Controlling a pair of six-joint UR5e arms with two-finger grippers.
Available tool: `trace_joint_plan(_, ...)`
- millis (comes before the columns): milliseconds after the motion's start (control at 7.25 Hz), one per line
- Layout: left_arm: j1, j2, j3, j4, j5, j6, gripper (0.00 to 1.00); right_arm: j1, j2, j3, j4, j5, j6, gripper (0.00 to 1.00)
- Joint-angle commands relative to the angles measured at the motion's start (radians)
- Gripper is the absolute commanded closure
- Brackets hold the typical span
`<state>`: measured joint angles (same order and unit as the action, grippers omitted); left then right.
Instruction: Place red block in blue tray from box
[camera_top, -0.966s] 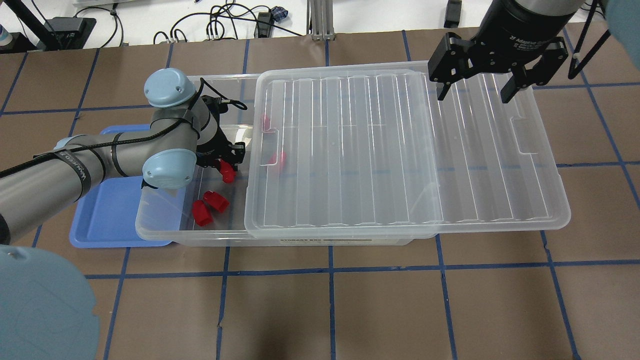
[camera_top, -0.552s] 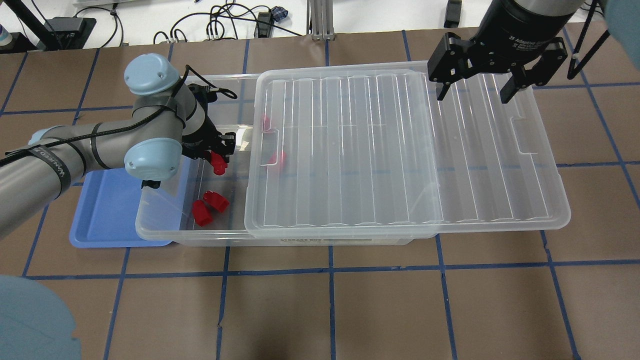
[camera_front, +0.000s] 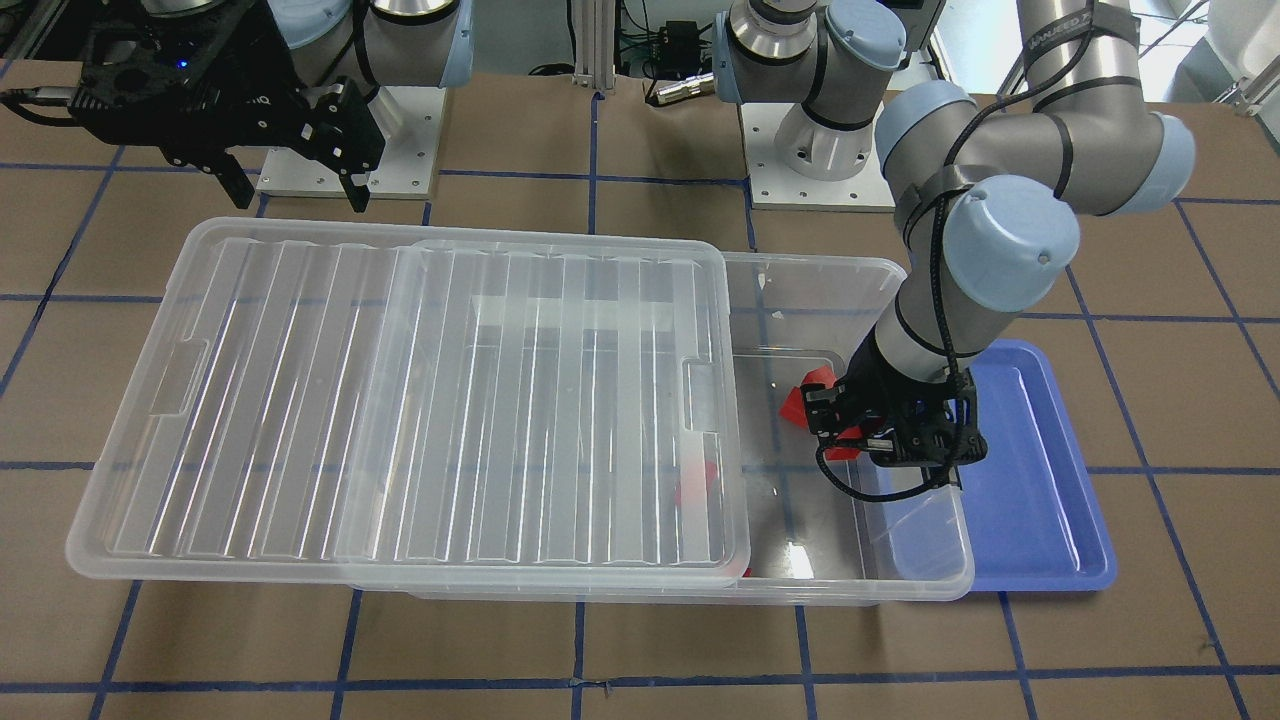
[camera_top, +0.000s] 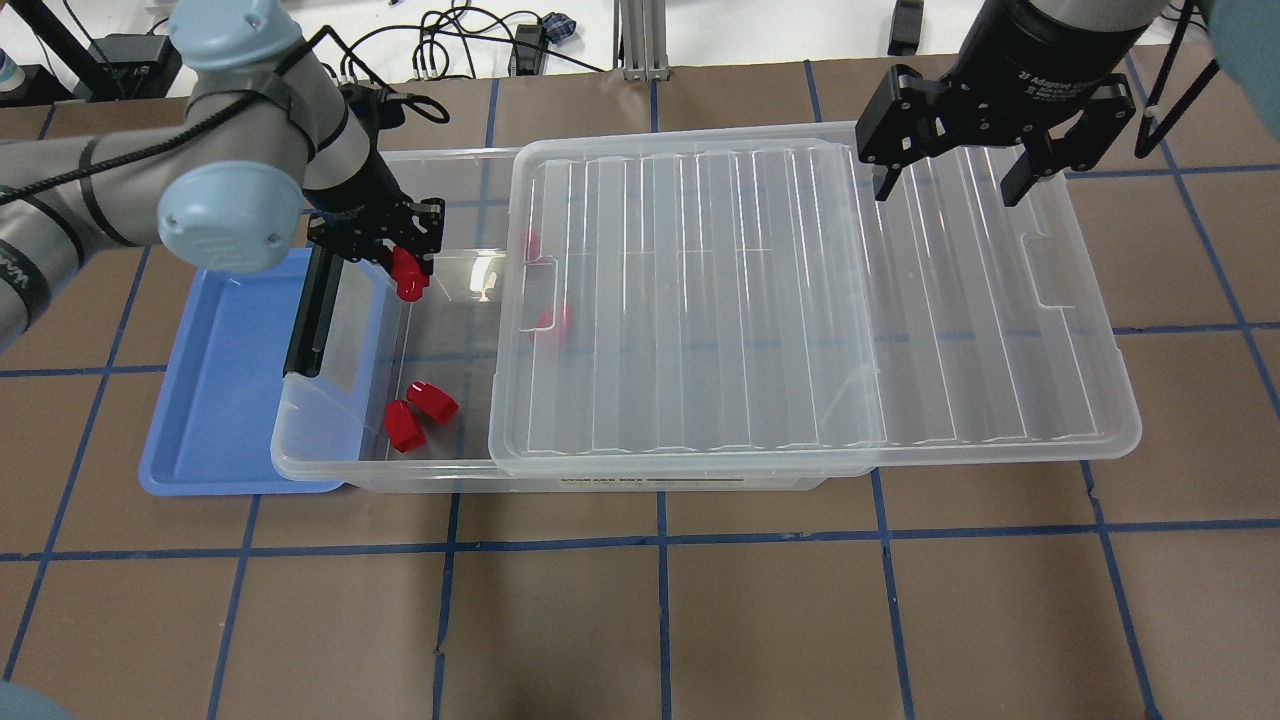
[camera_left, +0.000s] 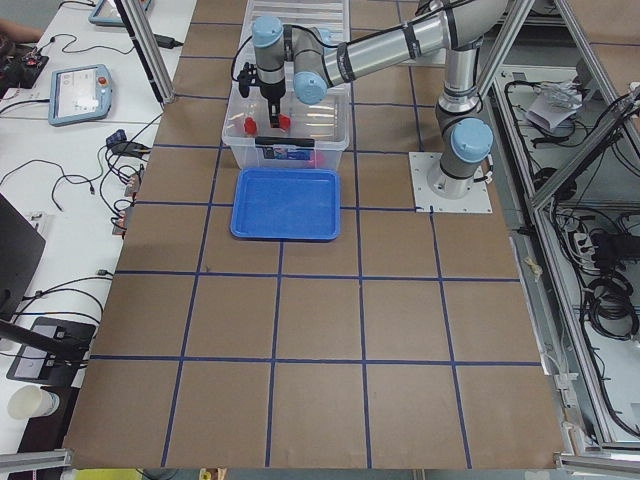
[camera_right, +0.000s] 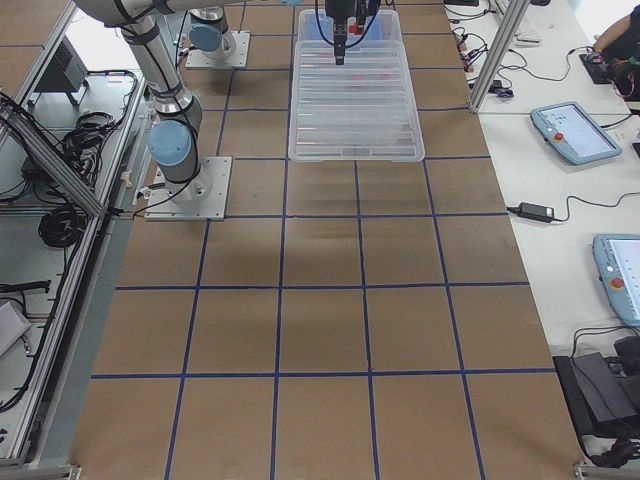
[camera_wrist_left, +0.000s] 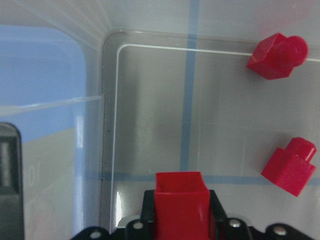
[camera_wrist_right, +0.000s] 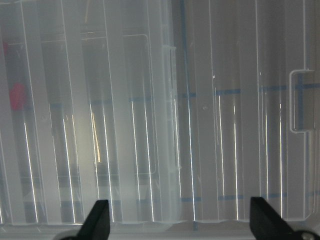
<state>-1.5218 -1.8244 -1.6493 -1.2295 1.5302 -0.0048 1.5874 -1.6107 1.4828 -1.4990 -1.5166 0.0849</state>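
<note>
My left gripper (camera_top: 403, 262) is shut on a red block (camera_top: 408, 283) and holds it above the open left end of the clear box (camera_top: 420, 474), near its far left corner. The left wrist view shows the held block (camera_wrist_left: 181, 197) between the jaws. Two loose red blocks (camera_top: 418, 412) lie on the box floor, and they also show in the left wrist view (camera_wrist_left: 278, 50). The blue tray (camera_top: 225, 400) lies left of the box, partly under it. My right gripper (camera_top: 945, 185) is open and empty above the lid's far right.
The ribbed clear lid (camera_top: 800, 300) is slid to the right and covers most of the box. Two more red blocks (camera_top: 553, 318) show faintly under it. A black latch handle (camera_top: 305, 315) sits at the box's left end, between the held block and the tray.
My left gripper has risen with the red block and moved toward the far left corner of the box. The right arm has not moved.
</note>
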Motion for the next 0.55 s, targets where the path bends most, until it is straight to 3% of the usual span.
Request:
trace_joint_plan(0, 0.032, 0.03, 0.147, -0.205, 0.016, 0.073, 1.0, -0.064, 0.003, -0.009, 0.0, -0.002, -0.067, 0.0)
trace_joint_plan(414, 0.3, 0.001, 0.146, -0.239, 0.042, 0.358, 1.0, -0.298, -0.002, -0.01, 0.013, -0.036, -0.27, 0.0)
